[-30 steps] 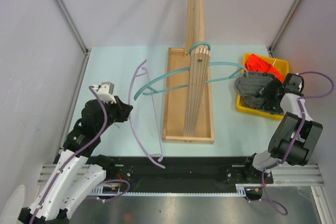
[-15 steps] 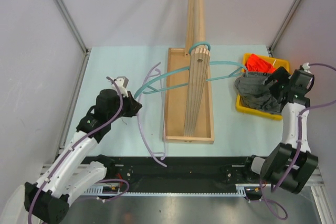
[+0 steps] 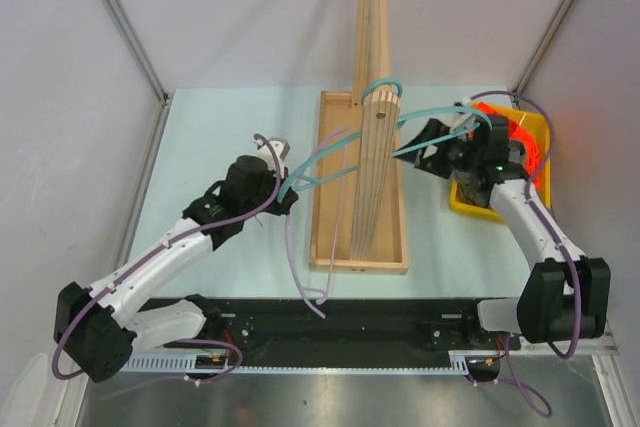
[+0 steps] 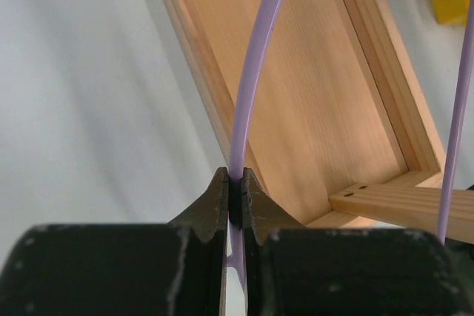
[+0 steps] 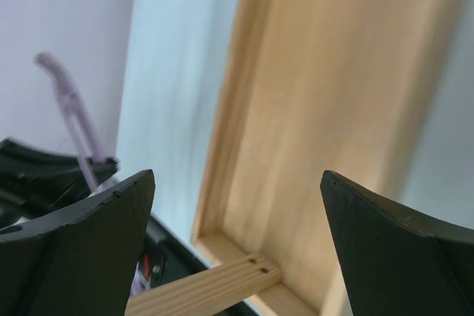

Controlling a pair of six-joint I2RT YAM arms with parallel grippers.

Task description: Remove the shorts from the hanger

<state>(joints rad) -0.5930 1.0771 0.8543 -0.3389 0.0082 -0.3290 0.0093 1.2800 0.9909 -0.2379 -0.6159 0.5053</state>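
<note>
My left gripper is shut on the thin rod of a purple hanger beside the wooden tray's left wall; the rod sits pinched between the fingertips. This hanger carries no cloth. A teal hanger hooks round the upright wooden post, also bare. My right gripper hovers open by the teal hanger's right arm, with nothing between its fingers. The orange-red shorts lie in the yellow bin. The dark grey shorts lie there too, mostly hidden under my right arm.
The wooden tray with the post stands mid-table, and its floor fills the right wrist view. The purple hanger's lower loop reaches the table's near edge. Grey walls close in on both sides.
My left arm carried the purple hanger right, up to the tray. My right arm swung left from over the yellow bin to the teal hanger's right arm.
</note>
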